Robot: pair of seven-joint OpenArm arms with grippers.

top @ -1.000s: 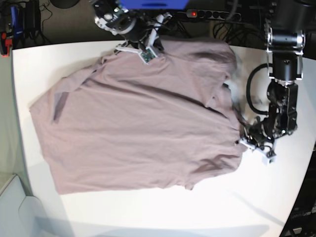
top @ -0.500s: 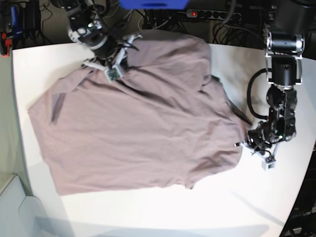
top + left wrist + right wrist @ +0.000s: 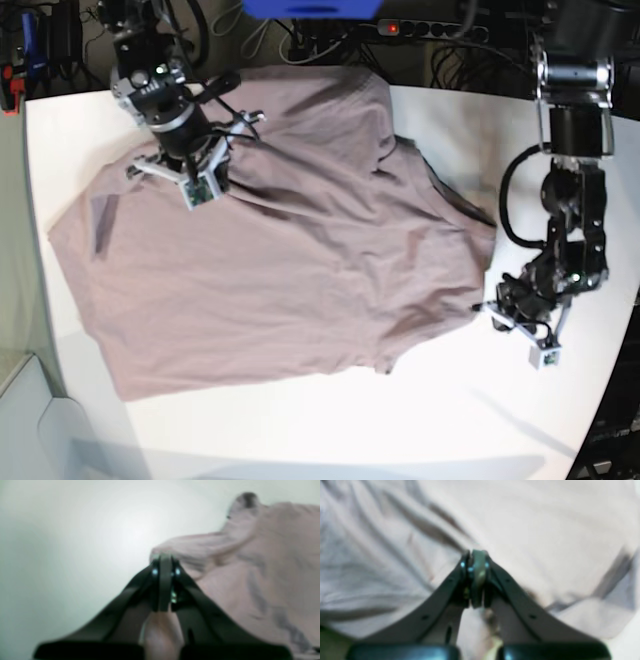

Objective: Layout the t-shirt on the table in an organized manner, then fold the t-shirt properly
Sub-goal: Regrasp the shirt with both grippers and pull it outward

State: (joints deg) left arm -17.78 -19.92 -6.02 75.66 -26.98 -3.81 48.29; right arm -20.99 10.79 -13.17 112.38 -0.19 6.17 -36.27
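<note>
Two hands are on the cloth, and both are pinched down on it as far as I can judge.

In the left wrist view, my left hand (image 3: 163, 562) has its fingers pressed together, with a strip of pink fabric running back between them towards the camera. The shirt (image 3: 250, 562) bunches up ahead and to the right of the tips; to their left is bare white counter (image 3: 62, 555). The picture is blurred, so I cannot tell how much cloth is caught. If it is only the hem, a hard pull could slip it free.

In the right wrist view, my right hand (image 3: 475, 560) is likewise pressed together, with cloth trailing back from the tips. The shirt (image 3: 545, 530) fills everything beyond and on both sides, creased in long ridges. Those ridges suggest I may be holding more than one layer, which would drag a fold along instead of flattening it.

In the base view, the shirt (image 3: 280, 270) lies crumpled and skewed across the counter (image 3: 480, 420), between the right hand (image 3: 205, 165) and the left hand (image 3: 500, 300). Pulling unevenly would twist it further, or haul an edge off the counter behind the right hand.
</note>
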